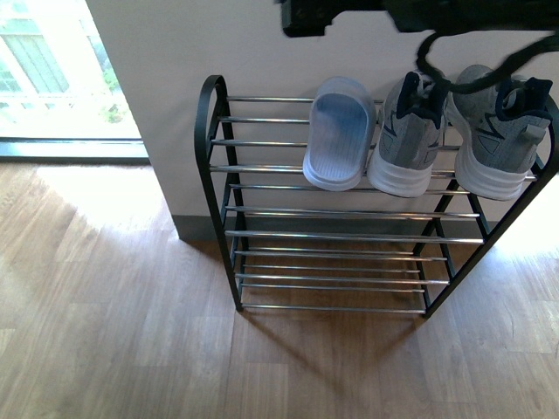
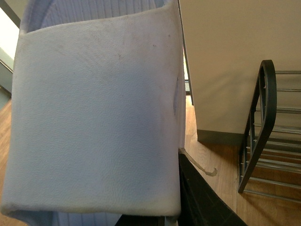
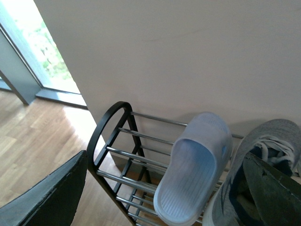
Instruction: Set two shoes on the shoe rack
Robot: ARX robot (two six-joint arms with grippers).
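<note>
The shoe rack (image 1: 349,236) stands against the wall, with black arched sides and chrome bars. On its top tier lie one pale blue slide (image 1: 339,131) and two grey sneakers (image 1: 406,135) (image 1: 498,131), side by side. A second pale blue slide (image 2: 94,108) fills the left wrist view, and my left gripper (image 2: 113,188) is shut on it; one black finger (image 2: 202,197) shows along its edge. The rack's arched side (image 2: 261,127) lies a little way off in that view. My right gripper (image 3: 167,157) hangs open above the rack's top tier, over the slide (image 3: 195,174) beside a sneaker (image 3: 270,136).
Dark arm parts and a cable (image 1: 419,17) hang over the rack's top. A bright window (image 1: 52,70) is at the far left. Wooden floor (image 1: 131,332) spreads in front of and left of the rack. The two lower tiers (image 1: 332,284) hold nothing.
</note>
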